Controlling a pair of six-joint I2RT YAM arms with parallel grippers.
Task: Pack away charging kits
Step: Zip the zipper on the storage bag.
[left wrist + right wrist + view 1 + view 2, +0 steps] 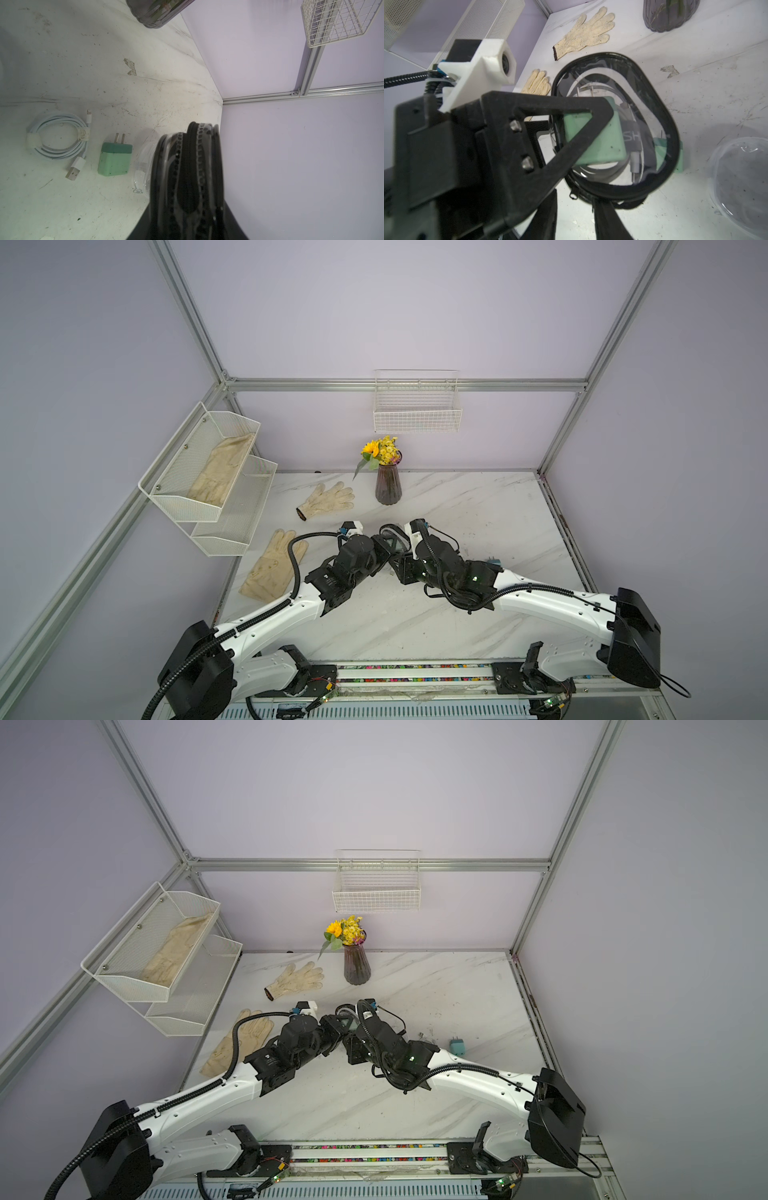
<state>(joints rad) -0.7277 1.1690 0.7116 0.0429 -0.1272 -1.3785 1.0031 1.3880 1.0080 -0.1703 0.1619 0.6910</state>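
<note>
A clear oval case (392, 536) with a black zipper rim (670, 133) hangs between both arms at mid-table. Inside it show a mint green adapter (604, 145) and a coiled cable (612, 168). My left gripper (381, 549) is shut on the case, one finger (591, 116) lying across its window. My right gripper (579, 197) has its fingers apart at the case's near rim by the zipper pull (572, 195); a grip does not show. Another green adapter (115, 160) and a coiled white cable (56, 143) lie on the table to the right.
An empty clear case (741, 182) lies beside the loose adapter. Two cream gloves (328, 499) (274, 568) lie at the left, a third in the mesh wall rack (199, 472). A flower vase (387, 485) stands at the back under a wire basket (417, 406).
</note>
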